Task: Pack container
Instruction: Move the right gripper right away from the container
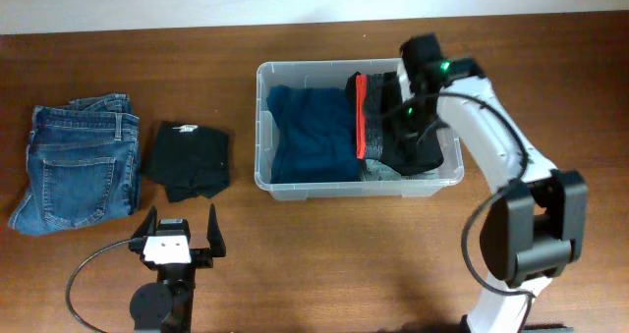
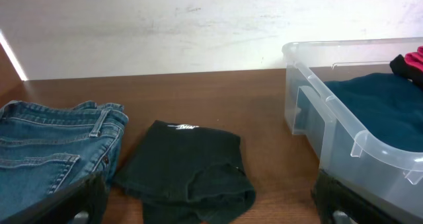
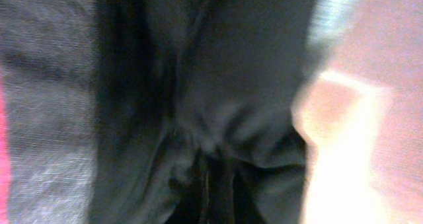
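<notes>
The clear container (image 1: 260, 127) stands at the table's middle and holds a teal garment (image 1: 310, 132), a grey piece with a red band (image 1: 361, 117) and a black garment (image 1: 418, 146) at its right end. My right gripper (image 1: 411, 117) reaches down into that end and is shut on the black garment (image 3: 231, 85), whose folds gather at the jaws (image 3: 211, 191). My left gripper (image 1: 181, 217) stands open near the front edge, holding nothing, just in front of a folded black shirt (image 1: 189, 159). In the left wrist view that shirt (image 2: 185, 164) lies ahead of the wide-apart fingers (image 2: 73, 201).
Folded blue jeans (image 1: 79, 166) lie at the far left, beside the black shirt. In the left wrist view the jeans (image 2: 46, 145) are on the left and the container (image 2: 344, 131) rises on the right. The right arm's base stands at the front right.
</notes>
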Controlling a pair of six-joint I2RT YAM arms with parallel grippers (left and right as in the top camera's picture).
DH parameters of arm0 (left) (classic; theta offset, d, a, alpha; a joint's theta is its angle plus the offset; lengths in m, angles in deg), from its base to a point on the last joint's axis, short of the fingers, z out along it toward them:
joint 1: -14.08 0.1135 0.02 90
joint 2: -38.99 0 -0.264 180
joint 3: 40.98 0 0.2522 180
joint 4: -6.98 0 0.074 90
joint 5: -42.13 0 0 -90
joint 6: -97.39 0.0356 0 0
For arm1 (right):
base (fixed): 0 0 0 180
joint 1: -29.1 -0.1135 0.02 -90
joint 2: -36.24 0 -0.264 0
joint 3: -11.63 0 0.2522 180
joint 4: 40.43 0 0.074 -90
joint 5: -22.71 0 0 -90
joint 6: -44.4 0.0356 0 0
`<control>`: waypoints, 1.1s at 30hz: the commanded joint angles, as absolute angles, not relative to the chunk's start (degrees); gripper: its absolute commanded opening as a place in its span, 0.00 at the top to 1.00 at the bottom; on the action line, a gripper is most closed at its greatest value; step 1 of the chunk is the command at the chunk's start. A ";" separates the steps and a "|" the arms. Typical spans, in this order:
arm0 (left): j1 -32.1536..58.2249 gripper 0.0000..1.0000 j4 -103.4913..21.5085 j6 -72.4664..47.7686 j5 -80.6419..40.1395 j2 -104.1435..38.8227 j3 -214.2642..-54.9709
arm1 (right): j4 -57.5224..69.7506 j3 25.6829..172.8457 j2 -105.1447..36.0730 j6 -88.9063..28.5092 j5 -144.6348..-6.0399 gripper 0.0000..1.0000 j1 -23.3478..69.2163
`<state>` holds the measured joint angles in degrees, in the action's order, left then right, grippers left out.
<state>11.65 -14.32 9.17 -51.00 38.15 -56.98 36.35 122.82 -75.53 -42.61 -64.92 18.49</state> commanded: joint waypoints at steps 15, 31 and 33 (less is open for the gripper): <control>11.91 0.01 -14.14 10.07 -50.17 38.58 -56.59 | 50.45 134.22 -64.43 -35.62 -59.72 0.77 39.43; 11.91 0.00 -14.14 10.07 -50.17 38.58 -56.59 | 52.46 134.05 -64.43 -35.64 -59.72 0.02 53.61; 11.91 0.01 -14.14 10.07 -50.20 38.58 -56.59 | 52.42 134.05 -64.43 -35.64 -59.72 0.01 53.61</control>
